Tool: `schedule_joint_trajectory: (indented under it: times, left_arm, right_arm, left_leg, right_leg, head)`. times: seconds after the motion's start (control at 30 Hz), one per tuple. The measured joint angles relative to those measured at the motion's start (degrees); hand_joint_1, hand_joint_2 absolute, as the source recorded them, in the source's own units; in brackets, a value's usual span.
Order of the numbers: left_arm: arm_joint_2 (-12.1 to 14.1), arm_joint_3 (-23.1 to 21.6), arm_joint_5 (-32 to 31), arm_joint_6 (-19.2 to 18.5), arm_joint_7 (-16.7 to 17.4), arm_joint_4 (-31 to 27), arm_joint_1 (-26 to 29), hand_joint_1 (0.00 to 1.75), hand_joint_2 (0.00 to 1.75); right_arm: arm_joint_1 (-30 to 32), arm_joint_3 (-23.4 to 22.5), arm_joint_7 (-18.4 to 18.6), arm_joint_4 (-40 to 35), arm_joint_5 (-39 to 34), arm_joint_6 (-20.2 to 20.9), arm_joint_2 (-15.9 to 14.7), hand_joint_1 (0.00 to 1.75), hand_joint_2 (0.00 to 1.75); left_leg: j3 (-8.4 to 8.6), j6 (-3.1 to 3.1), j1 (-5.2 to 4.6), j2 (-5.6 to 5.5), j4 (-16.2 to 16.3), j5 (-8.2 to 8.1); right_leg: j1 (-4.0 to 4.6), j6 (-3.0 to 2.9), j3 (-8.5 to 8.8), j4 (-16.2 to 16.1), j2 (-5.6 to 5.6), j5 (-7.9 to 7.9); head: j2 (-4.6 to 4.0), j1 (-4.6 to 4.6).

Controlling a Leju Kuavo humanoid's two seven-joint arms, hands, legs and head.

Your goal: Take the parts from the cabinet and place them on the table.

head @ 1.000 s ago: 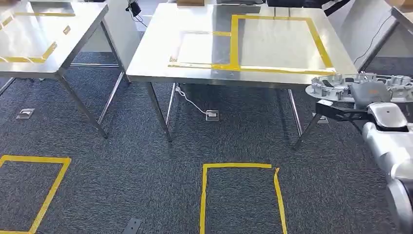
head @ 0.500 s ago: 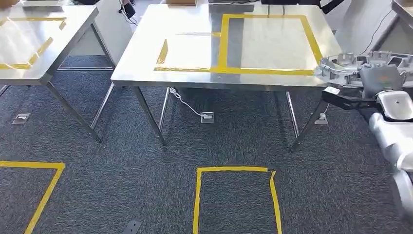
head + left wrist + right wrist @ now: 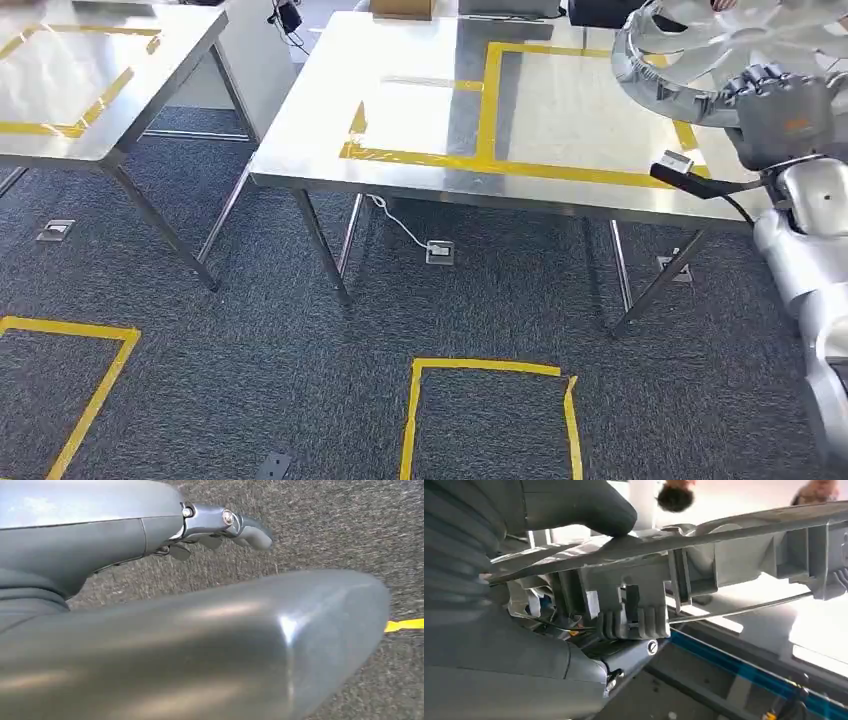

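Observation:
A round silver-grey ribbed part (image 3: 700,50) is held up, tilted, over the right end of the steel table (image 3: 410,120). My right hand (image 3: 782,112) grips its near rim. In the right wrist view the thumb (image 3: 589,505) presses on top of the part's rim (image 3: 734,540) and the fingers clasp its underside. A yellow taped rectangle (image 3: 590,105) marks the tabletop beside and below the part. My left hand (image 3: 225,525) hangs over the dark carpet, fingers apart and holding nothing.
A second steel table (image 3: 90,90) with yellow tape stands to the left, with a gap between the two. Yellow tape squares (image 3: 490,420) mark the carpet in front. A floor socket (image 3: 438,250) with a white cable lies under the table. A cardboard box (image 3: 405,8) sits at its far edge.
My right arm has lifted the part from table-edge height to above the tabletop and tilted it. The whole view has shifted as the camera moved.

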Motion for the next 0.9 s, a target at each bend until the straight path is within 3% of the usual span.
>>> schedule_joint_trajectory:
  times: [0.03, 0.07, 0.1, 0.13, 0.2, 0.23, 0.27, 0.37, 0.4, 0.43, 0.47, 0.53, 0.57, 0.6, 0.67, 0.73, 0.8, 0.87, 0.9]
  left_arm:
    - [0.04, -0.02, -0.11, 0.02, 0.00, 0.00, 0.03, 0.00, 0.00]
    - [0.13, -0.02, -0.15, 0.09, 0.00, 0.00, -0.10, 0.00, 0.00]
    - [0.09, -0.07, -0.15, 0.09, 0.09, 0.00, -0.06, 0.00, 0.00]
    - [-0.02, -0.11, -0.15, 0.09, 0.11, 0.07, 0.13, 0.00, 0.00]
    - [0.04, -0.28, -0.24, 0.09, 0.13, 0.04, 0.00, 0.00, 0.00]
    - [0.04, -0.35, -0.35, 0.09, 0.11, 0.02, -0.12, 0.00, 0.00]
    - [-0.07, -0.42, -0.44, 0.09, 0.13, 0.04, -0.25, 0.00, 0.00]
    - [-0.07, -0.50, -0.50, 0.09, 0.20, 0.11, -0.07, 0.00, 0.00]
    - [-0.07, -0.52, -0.50, 0.09, 0.22, 0.15, -0.04, 0.00, 0.00]
    - [-0.07, -0.57, -0.50, 0.09, 0.22, 0.17, -0.03, 0.00, 0.00]
    - [-0.07, -0.66, -0.50, 0.09, 0.22, 0.17, -0.04, 0.00, 0.00]
    - [-0.07, -0.72, -0.50, 0.09, 0.22, 0.17, -0.01, 0.00, 0.00]
    - [0.02, -0.74, -0.50, 0.09, 0.24, 0.17, -0.01, 0.00, 0.00]
    - [0.02, -0.77, -0.48, 0.11, 0.35, 0.15, -0.11, 0.00, 0.00]
    - [-0.02, -0.85, -0.50, 0.11, 0.48, 0.17, 0.04, 0.00, 0.00]
    - [-0.02, -0.87, -0.55, 0.11, 0.52, 0.13, 0.09, 0.00, 0.00]
    - [0.00, -0.90, -0.59, 0.18, 0.55, 0.13, -0.08, 0.00, 0.00]
    - [-0.02, -1.01, -0.61, 0.17, 0.57, 0.13, -0.20, 0.00, 0.00]
    - [-0.04, -1.09, -0.63, 0.18, 0.63, 0.15, -0.04, 0.00, 0.00]
  right_arm:
    - [0.84, -0.09, -0.22, -0.67, -0.43, 0.02, -0.02, 1.75, 1.75]
    - [1.32, -0.11, -0.46, -0.83, -0.70, -0.04, 0.00, 1.75, 1.75]
    - [1.57, -0.11, -0.48, -1.48, -0.74, 0.04, 0.00, 1.75, 1.75]
    - [2.07, -0.26, -0.46, -2.34, -0.85, -0.07, -0.22, 1.75, 1.75]
    - [2.39, -0.63, -1.09, -3.08, -1.64, 0.09, -0.28, 1.75, 1.75]
    - [2.67, -0.94, -1.22, -3.08, -2.21, 0.18, -0.66, 1.75, 1.75]
    - [2.99, -1.09, -1.33, -3.08, -2.56, 0.18, -0.94, 1.75, 1.75]
    - [3.31, -1.11, -1.68, -3.10, -2.73, 0.07, -1.01, 1.75, 1.75]
    - [3.44, -1.14, -1.68, -3.10, -2.73, 0.07, -1.05, 1.75, 1.75]
    - [3.59, -1.14, -1.79, -3.10, -2.73, 0.07, -1.07, 1.75, 1.75]
    - [3.71, -1.14, -1.83, -3.10, -2.73, 0.09, -1.09, 1.75, 1.75]
    - [4.03, -1.16, -1.86, -3.14, -3.26, 0.11, -1.14, 1.75, 1.75]
    - [4.35, -1.27, -1.86, -3.19, -3.89, 0.09, -1.27, 1.75, 1.75]
    - [4.75, -1.46, -1.83, -3.23, -4.32, -0.04, -1.53, 1.75, 1.75]
    - [6.18, -2.23, -1.86, -3.84, -5.13, -0.04, -2.25, 1.75, 1.75]
    - [8.00, -3.13, -2.10, -4.17, -6.12, 0.07, -3.06, 1.75, 1.75]
    - [9.09, -3.83, -2.21, -4.19, -6.18, 0.13, -3.28, 1.75, 1.75]
    - [10.85, -4.61, -2.16, -4.17, -4.85, 0.02, -3.39, 1.75, 1.75]
    - [11.56, -4.94, -2.16, -4.17, -4.17, 0.00, -3.37, 1.75, 1.75]
  left_leg:
    - [-0.18, -0.69, 0.15, -0.03, 0.93, -1.00]
    - [-0.39, -1.23, 0.16, -0.29, 1.75, -1.39]
    - [-1.04, -1.61, -0.03, -0.40, 1.92, -1.72]
    - [-0.94, -1.85, -0.05, -0.39, 2.30, -2.08]
    - [-0.45, -2.34, -0.09, -0.35, 2.44, -2.53]
    - [-1.41, -2.73, -0.05, 0.59, 4.15, -2.30]
    - [-3.28, -3.15, 0.06, 1.21, 7.39, -2.83]
    - [-10.98, -3.86, 0.55, 1.67, 18.86, -7.29]
    - [-12.40, -3.79, 0.58, 1.68, 19.92, -7.37]
    - [-12.54, -3.61, 0.56, 1.67, 18.59, -6.01]
    - [-11.75, -3.29, 0.49, 1.67, 15.31, -3.33]
    - [-8.26, -1.85, 0.04, 1.68, 4.74, 4.53]
    - [-7.71, -1.43, -0.32, 1.58, 2.87, 4.77]
    - [-7.35, -1.23, -0.50, 1.58, 2.22, 2.95]
    - [-6.79, -0.91, -0.45, 1.54, 2.00, 3.64]
    - [-4.89, -0.35, -0.07, 1.04, 1.06, 3.49]
    - [-4.17, 0.26, -0.18, 0.93, 0.81, 3.10]
    - [-3.81, 0.72, -0.39, 0.85, 0.96, 2.37]
    - [-3.52, 0.78, -0.51, 0.81, 1.09, 1.97]
  right_leg:
    - [-0.36, 0.65, 0.78, -3.02, 0.12, 1.78]
    - [0.32, 0.17, 0.27, -3.15, 0.31, -0.47]
    - [0.59, -1.71, 0.56, -2.42, 0.28, -0.25]
    - [0.44, -2.48, 0.41, -2.32, 0.41, -0.13]
    - [0.14, -3.22, 0.96, -2.19, 0.33, -0.60]
    - [0.19, -3.71, 1.62, -2.33, 0.26, -0.94]
    - [0.22, -4.02, 2.13, -2.39, 0.16, -1.24]
    - [0.22, -4.13, 3.29, -2.41, 0.23, -2.37]
    - [0.23, -4.08, 3.87, -2.41, 0.29, -2.83]
    - [0.28, -4.02, 4.53, -2.42, 0.31, -3.28]
    - [0.34, -3.92, 5.23, -2.44, 0.32, -3.77]
    - [0.35, -3.64, 6.51, -2.62, 0.30, -4.76]
    - [0.41, -3.30, 7.02, -2.67, 0.30, -5.09]
    - [0.48, -2.89, 7.05, -3.01, 0.38, -5.27]
    - [0.67, -1.82, 7.72, -2.82, 0.23, -4.98]
    - [0.37, -1.53, 8.25, -2.09, -0.01, -5.45]
    - [0.54, -1.65, 5.31, 2.98, 0.05, -6.73]
    - [1.09, -1.53, -0.69, 11.34, 0.14, -10.66]
    - [1.24, -1.58, -2.46, 13.01, 0.14, -10.94]
  head:
    - [0.00, -0.02]
    - [0.00, 0.31]
    - [0.00, 0.42]
    - [0.00, 0.26]
    - [0.00, 0.04]
    - [0.00, 0.00]
    - [0.00, -0.24]
    - [0.00, -0.35]
    - [0.00, -0.37]
    - [0.00, -0.39]
    - [0.00, -0.42]
    - [0.00, -0.44]
    - [0.00, -0.44]
    - [0.00, -0.66]
    - [0.00, -0.79]
    - [0.00, -0.55]
    - [0.00, -0.26]
    - [0.00, -0.04]
    - [0.00, -0.02]
